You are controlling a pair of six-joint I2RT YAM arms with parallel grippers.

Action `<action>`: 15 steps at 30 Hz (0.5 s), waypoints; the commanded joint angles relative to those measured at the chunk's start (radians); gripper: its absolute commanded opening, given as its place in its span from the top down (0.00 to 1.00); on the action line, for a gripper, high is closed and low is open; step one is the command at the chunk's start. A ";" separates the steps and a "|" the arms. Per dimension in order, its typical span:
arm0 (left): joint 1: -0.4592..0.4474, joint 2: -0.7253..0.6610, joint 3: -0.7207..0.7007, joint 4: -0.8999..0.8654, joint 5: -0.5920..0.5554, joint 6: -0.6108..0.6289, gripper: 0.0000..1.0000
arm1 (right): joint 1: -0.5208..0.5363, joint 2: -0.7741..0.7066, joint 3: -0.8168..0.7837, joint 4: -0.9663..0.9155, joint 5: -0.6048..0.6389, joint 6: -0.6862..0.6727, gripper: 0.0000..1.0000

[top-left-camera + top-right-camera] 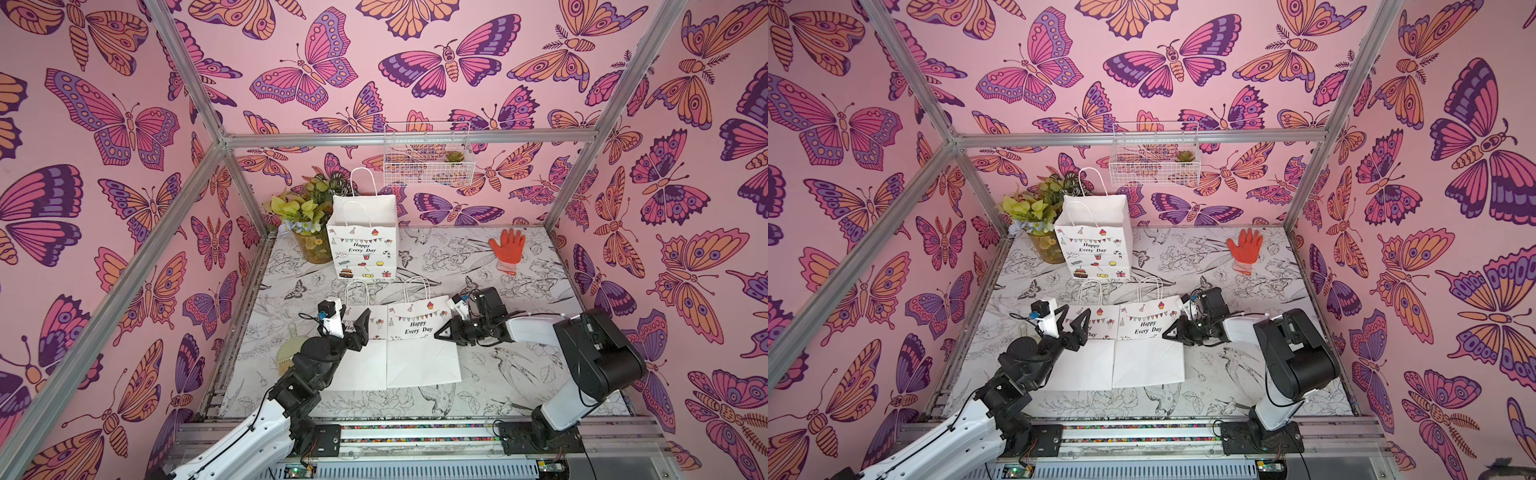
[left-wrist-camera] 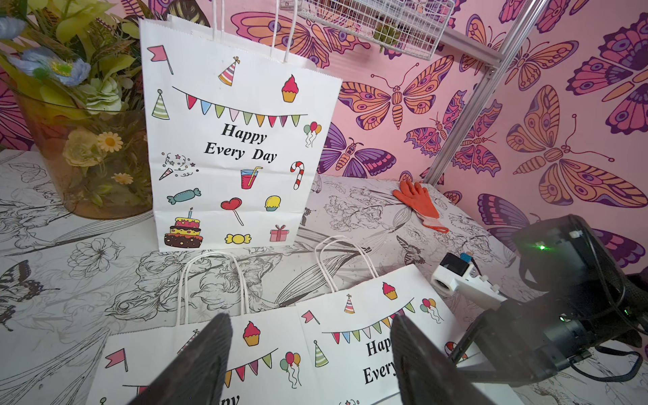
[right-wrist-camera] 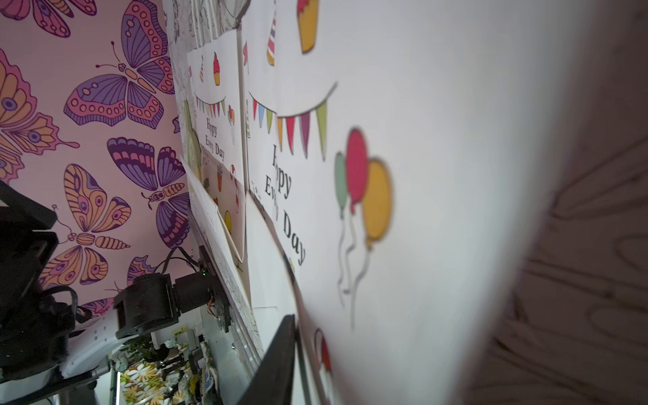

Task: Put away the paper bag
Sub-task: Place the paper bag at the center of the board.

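Tabletop (image 1: 519, 374), flat bag (image 1: 365, 370) half behind left arm (image 1: 316, 357)

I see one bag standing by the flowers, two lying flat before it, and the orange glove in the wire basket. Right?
No. The orange glove lies on the table, not in the wire basket; both top views show it. The rest holds.

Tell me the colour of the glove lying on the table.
Orange, with a pale cuff; the glove shows best in a top view.
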 commanded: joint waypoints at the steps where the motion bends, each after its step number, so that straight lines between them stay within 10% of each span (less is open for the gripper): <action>1: 0.005 0.000 -0.019 0.028 0.013 -0.003 0.26 | 0.005 -0.009 0.002 -0.043 0.030 -0.016 0.55; 15: 0.007 0.014 -0.016 0.025 0.019 0.004 0.26 | 0.002 -0.167 -0.002 -0.296 0.226 -0.110 0.22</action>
